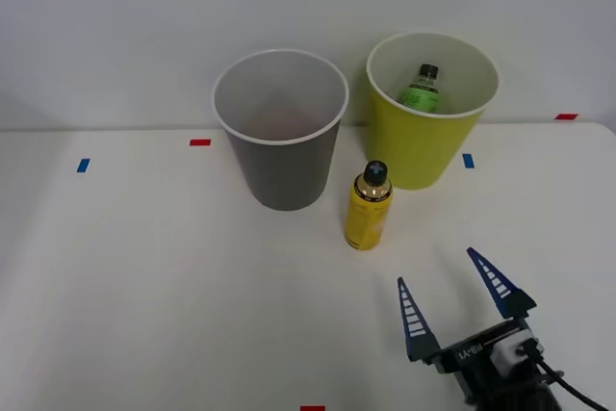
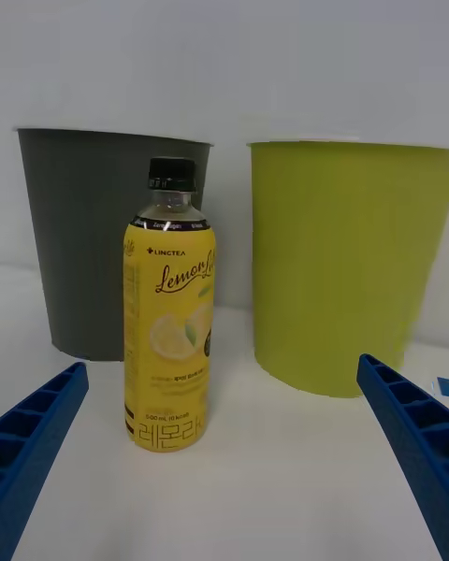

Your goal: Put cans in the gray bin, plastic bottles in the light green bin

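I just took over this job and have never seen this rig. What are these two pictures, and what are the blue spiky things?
The blue ribbed spikes are the two fingers of the robot's right tool, spread open and holding nothing. The front view looks down from above the arms. The wrist view comes from a camera on that arm, looking between its fingers. On the white table stand the gray bin and the light green bin. A green-label bottle already sits inside the green one. The yellow bottle stands upright on the table in front of the bins, ahead of the tool.
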